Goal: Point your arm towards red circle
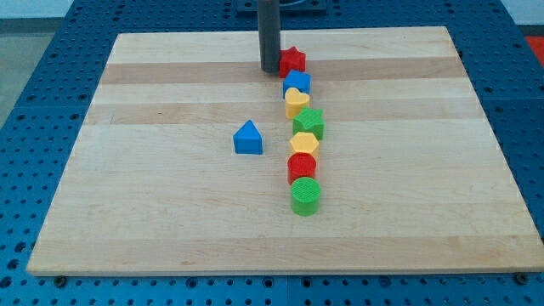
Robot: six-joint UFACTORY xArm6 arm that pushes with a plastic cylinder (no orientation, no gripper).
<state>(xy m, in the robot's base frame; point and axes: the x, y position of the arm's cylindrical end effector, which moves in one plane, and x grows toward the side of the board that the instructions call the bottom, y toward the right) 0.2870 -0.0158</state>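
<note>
The red circle lies near the middle of the board, in a column of blocks. From the view's top the column holds a red star, a blue block, a yellow heart, a green star, a yellow hexagon, the red circle and a green circle. A blue triangle lies apart to the left. My tip rests near the view's top, just left of the red star and far above the red circle.
The wooden board lies on a blue perforated table. The dark rod comes down from the view's top edge.
</note>
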